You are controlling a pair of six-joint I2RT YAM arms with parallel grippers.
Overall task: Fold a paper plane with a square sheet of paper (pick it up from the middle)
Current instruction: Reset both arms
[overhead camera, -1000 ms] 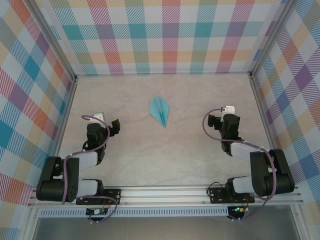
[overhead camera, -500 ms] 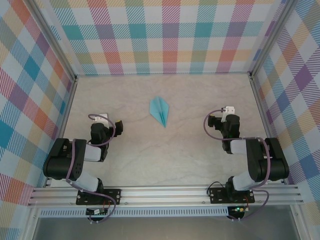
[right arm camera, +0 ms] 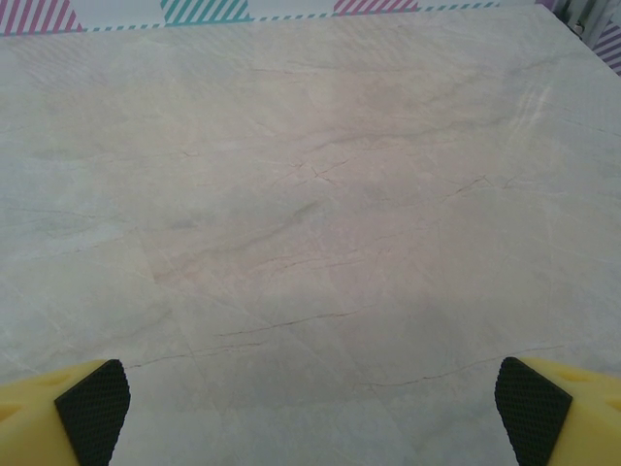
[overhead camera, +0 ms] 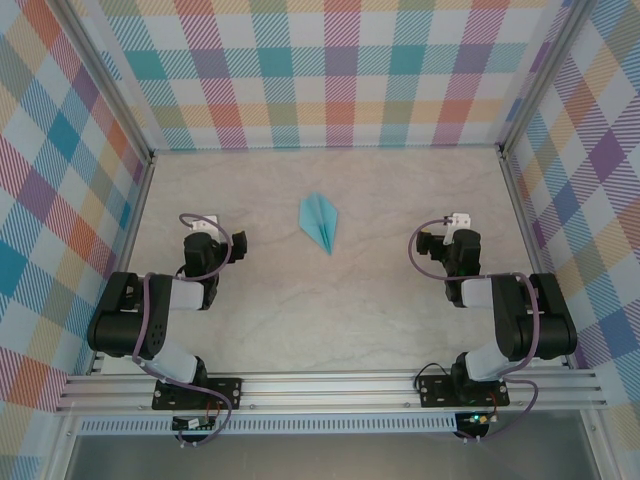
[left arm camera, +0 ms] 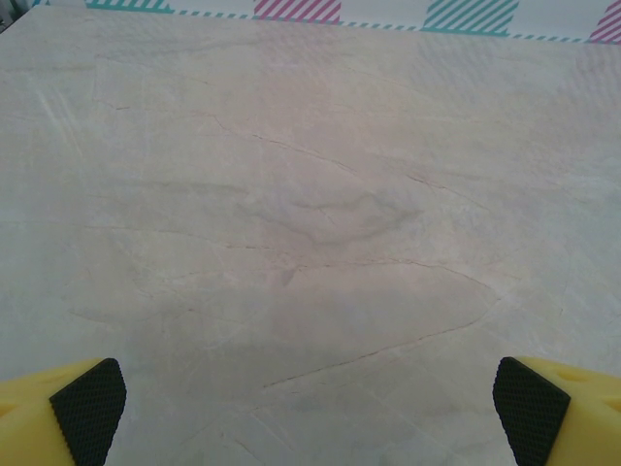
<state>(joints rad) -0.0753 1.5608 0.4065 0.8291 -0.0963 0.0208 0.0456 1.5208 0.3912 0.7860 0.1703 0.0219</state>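
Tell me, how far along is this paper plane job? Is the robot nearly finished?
Done: the paper plane lies folded on the table, a narrow pointed blue dart. In hand: nothing; the left hand and the right hand are both open and empty, off to either side of the plane and not touching it. Left: no step that I can see, so it looks finished.

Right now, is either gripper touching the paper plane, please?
No, the paper plane lies by itself on the table, apart from the left gripper and the right gripper.
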